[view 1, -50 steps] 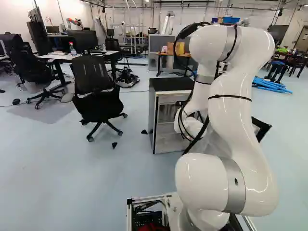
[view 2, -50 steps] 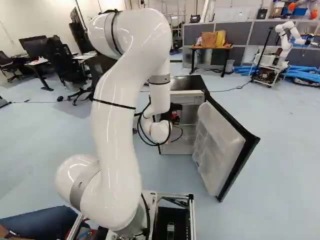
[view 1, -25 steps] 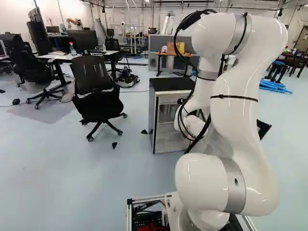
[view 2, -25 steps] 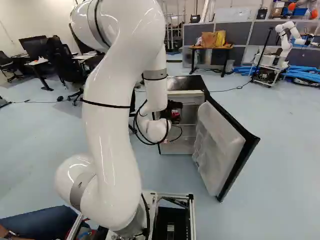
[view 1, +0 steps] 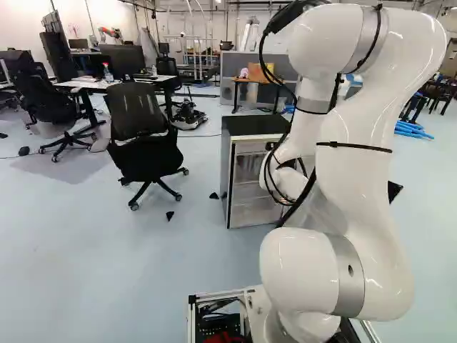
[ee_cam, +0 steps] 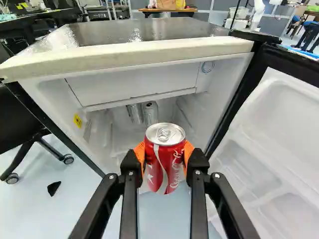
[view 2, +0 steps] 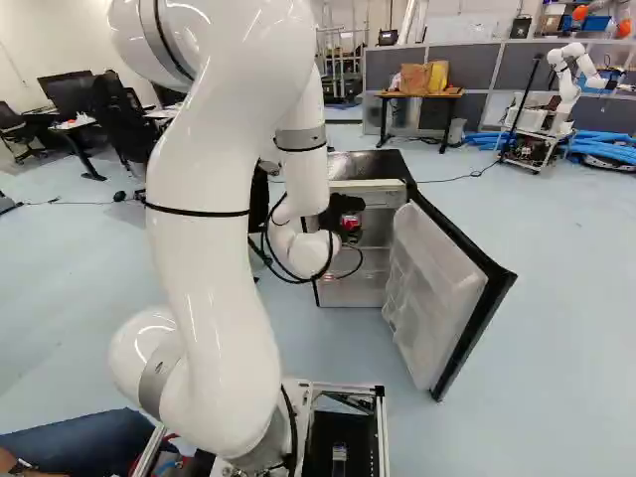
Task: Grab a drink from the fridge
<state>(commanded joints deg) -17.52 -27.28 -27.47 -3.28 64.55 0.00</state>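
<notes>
Holding a can [ee_cam: 165, 162] at the open front of the fridge [view 1: 230, 179]

Pinching the can from two sides at the fridge's open front, with the orange pads [ee_cam: 189, 152] of the gripper [view 2: 348, 217] pressed against it; holding it upright, silver lid up, red body facing the wrist camera; impossible to tell exactly how far from the fridge's front edge. Reaching toward the fridge with the arm [view 2: 209, 238], bent high and then down to its opening.

Inside the fridge, beneath its upper compartment [ee_cam: 134, 84], two silver cans [ee_cam: 143, 113], side by side and beyond the held one; on its inner side wall, a yellow sticker [ee_cam: 78, 120]. Beside the fridge, hinged at its right edge in the right base view, the door [view 2: 437, 288], swung wide, with clear shelving on its inner face. Left of the fridge in the left base view, a black chair [view 1: 136, 118], with a small black wedge [view 1: 170, 215] on the floor between; well behind the fridge, a table [view 2: 417, 94] bearing bags [view 2: 437, 77]; farther right, another robot [view 2: 569, 84].
</notes>
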